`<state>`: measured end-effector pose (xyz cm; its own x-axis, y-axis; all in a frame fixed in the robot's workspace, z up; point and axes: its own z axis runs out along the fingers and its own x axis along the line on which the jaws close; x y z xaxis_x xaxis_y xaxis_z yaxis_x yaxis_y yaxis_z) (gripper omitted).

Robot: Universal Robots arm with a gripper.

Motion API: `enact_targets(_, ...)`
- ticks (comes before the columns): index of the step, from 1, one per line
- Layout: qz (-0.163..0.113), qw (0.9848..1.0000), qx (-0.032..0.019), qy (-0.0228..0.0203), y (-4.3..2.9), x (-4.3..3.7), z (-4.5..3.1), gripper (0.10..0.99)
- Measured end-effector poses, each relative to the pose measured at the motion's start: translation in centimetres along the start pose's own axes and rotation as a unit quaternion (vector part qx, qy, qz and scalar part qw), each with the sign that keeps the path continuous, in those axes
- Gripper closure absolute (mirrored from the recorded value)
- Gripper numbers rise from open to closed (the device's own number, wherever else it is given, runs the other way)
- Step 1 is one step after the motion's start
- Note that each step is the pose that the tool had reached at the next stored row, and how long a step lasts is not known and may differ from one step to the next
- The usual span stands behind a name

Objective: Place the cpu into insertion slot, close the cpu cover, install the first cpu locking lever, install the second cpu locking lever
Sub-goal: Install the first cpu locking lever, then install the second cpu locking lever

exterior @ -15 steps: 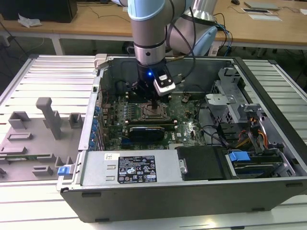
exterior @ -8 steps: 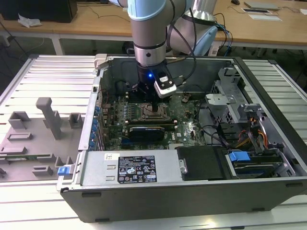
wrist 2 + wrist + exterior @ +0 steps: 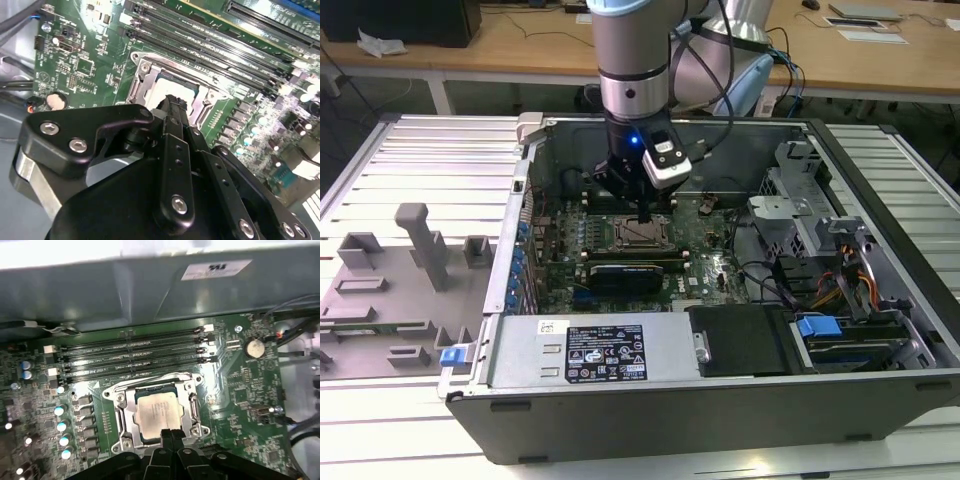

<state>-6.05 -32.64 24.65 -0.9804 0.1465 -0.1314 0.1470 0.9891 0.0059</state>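
Presently: cpu (image 3: 157, 410) seated in insertion slot (image 3: 129, 440) on green motherboard (image 3: 240, 390); cpu cover (image 3: 191, 405) framing it, apparently lowered; gripper (image 3: 171, 432) directly over the socket's edge, jaws pressed together, pinching nothing; memory slots (image 3: 135, 357) just beside the socket; computer case (image 3: 620, 350) on slatted table (image 3: 410, 160).

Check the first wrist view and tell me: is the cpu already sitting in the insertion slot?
Yes, the cpu lies flat inside the insertion slot, its pale top showing just beyond the gripper.
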Motion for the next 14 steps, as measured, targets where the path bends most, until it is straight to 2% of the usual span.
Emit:
enact_targets(1, 0.0, 1.0, 0.0001, 0.0, 0.0, -0.02, -0.18, 0.98)
enact_targets(14, 0.0, 1.0, 0.0, 0.0, 0.0, -0.03, -0.23, 0.98)
